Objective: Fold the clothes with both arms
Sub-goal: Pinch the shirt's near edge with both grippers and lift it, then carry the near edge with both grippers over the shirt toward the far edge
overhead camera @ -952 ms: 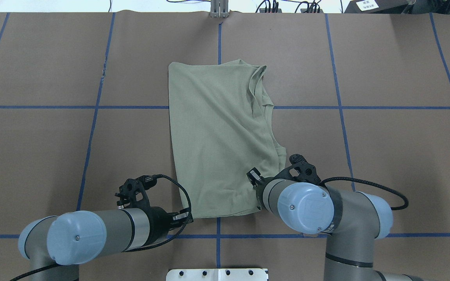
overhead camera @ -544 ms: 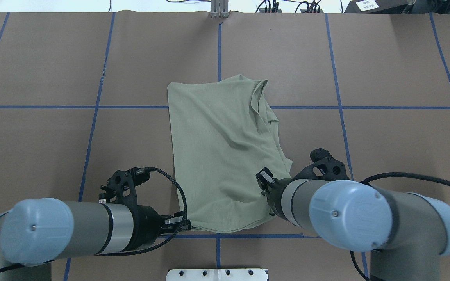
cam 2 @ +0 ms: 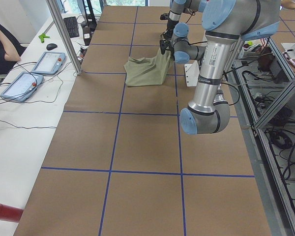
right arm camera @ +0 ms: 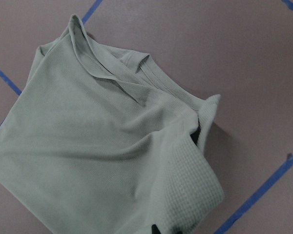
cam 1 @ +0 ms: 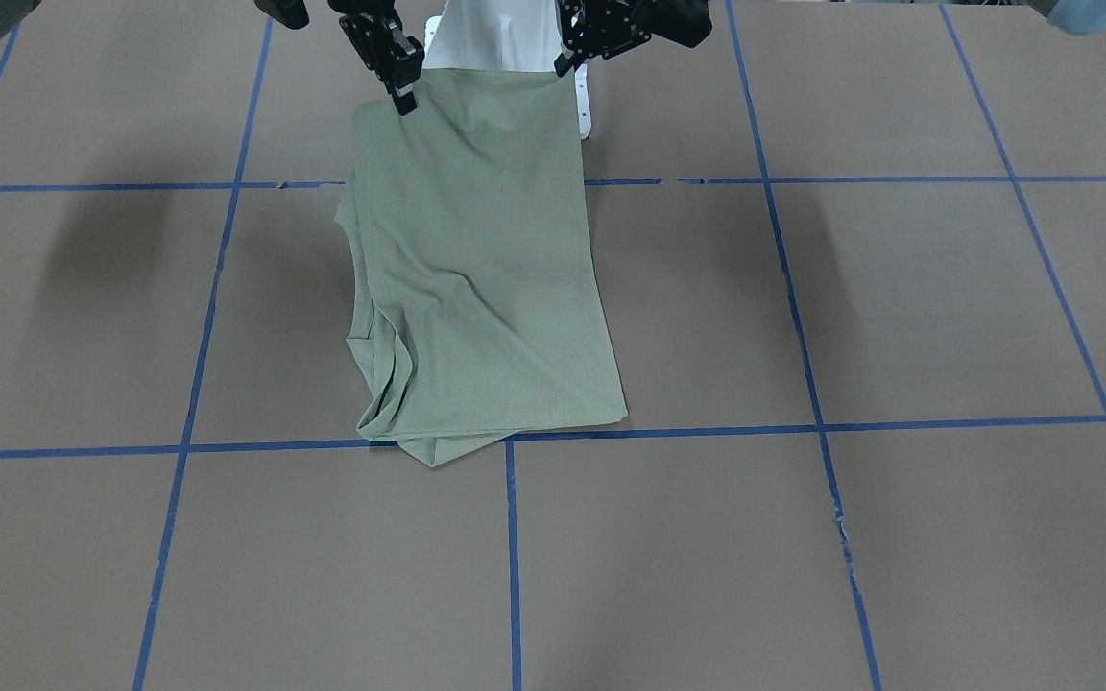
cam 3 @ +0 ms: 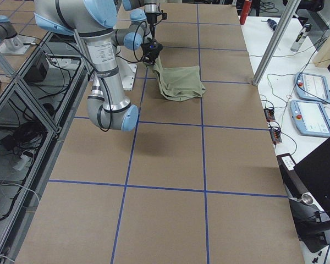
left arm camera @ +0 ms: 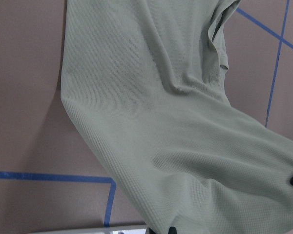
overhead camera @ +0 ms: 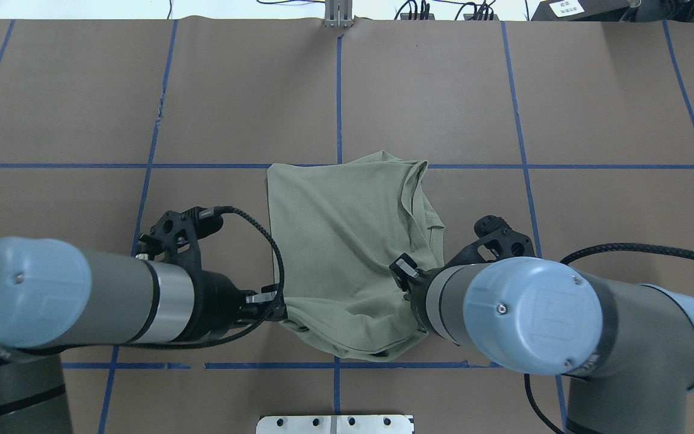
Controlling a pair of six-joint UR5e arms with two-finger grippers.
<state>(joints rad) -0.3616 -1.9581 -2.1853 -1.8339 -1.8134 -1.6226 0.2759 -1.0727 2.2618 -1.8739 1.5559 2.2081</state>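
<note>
The pale sage-green shirt, folded into a long strip, lies lengthwise on the brown table. Its far end rests near a blue tape line. The near hem hangs stretched in the air between both grippers. My left gripper is shut on the hem's left corner and shows in the front view as the right-hand gripper. My right gripper is shut on the right corner, seen from the front as the left-hand gripper. Loose folds bunch along the shirt's right side. The left wrist view shows the shirt sloping down to the table.
The white pedestal base sits at the near table edge, just behind the raised hem. Blue tape lines grid the brown paper. Beyond the far edge are a metal post, control tablets and a seated person.
Both arms rose and drew back toward the base with the near hem. The shirt's far end slid toward the robot, and the cloth now sags between the grippers.
</note>
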